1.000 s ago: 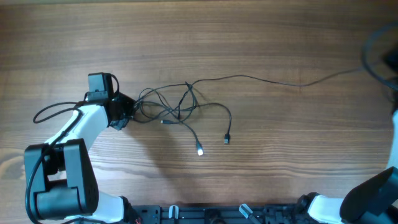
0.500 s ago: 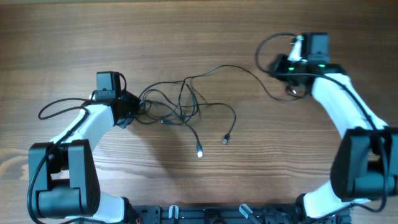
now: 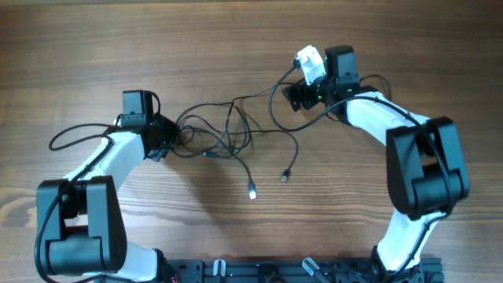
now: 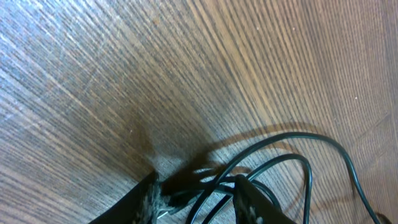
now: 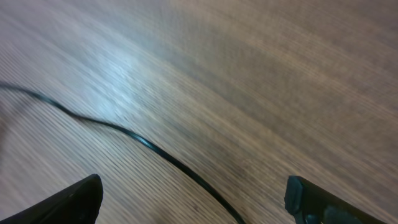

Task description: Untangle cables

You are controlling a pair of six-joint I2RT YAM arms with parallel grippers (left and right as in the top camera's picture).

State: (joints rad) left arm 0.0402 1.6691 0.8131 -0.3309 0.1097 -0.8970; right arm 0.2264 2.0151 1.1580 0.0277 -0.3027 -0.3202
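Observation:
The cables [image 3: 224, 134] lie in a loose black tangle at the middle of the wooden table. Two plug ends [image 3: 252, 190] [image 3: 287, 174] trail toward the front. My left gripper [image 3: 174, 140] sits at the tangle's left edge. In the left wrist view its jaws [image 4: 198, 182] stand apart, with cable loops [image 4: 292, 133] running between and past them, none pinched. My right gripper [image 3: 289, 94] hovers at the tangle's upper right, wide open [image 5: 194, 190]. A single slack strand [image 5: 155, 149] lies on the wood between its fingers.
Thicker black wires belong to the arms themselves: one loops left of the left arm [image 3: 71, 137], another arcs over the right arm [image 3: 377, 79]. A black mounting rail [image 3: 275, 271] runs along the table's front edge.
My right arm swept in from the far right toward the tangle and opened, so the strand it had pulled taut now lies slack. My left gripper's jaws have parted.

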